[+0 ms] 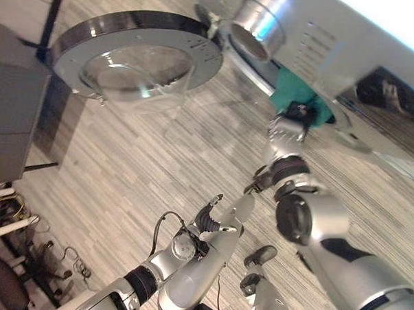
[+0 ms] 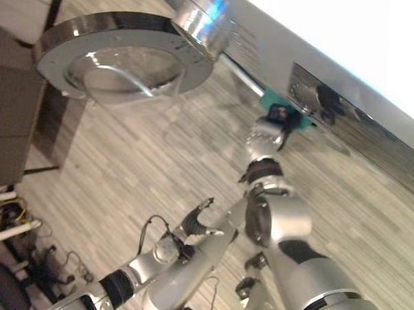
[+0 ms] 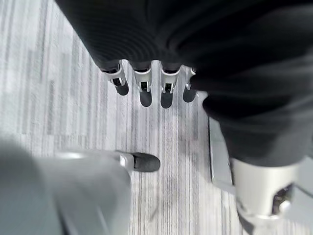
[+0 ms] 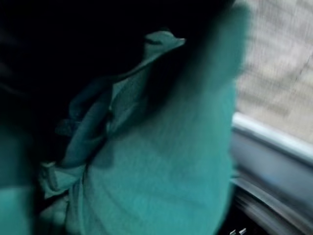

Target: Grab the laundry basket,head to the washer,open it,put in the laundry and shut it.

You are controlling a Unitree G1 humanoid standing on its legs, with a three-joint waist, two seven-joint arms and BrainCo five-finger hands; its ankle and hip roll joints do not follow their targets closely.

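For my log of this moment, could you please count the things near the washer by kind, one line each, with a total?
Washers: 1
Open round washer doors: 1
Teal garments at the washer opening, by the right hand: 1
Office chairs: 1
Total: 4
The left hand hangs over the floor.

The right arm reached forward and down, its wrist straight, the right hand (image 1: pixel 288 131) at the end of it; its fingers could not be made out. The left arm was bent low and near the body, the left hand (image 1: pixel 211 217) free, its fingers (image 3: pixel 145 88) hanging relaxed and apart from the thumb (image 3: pixel 142 162).
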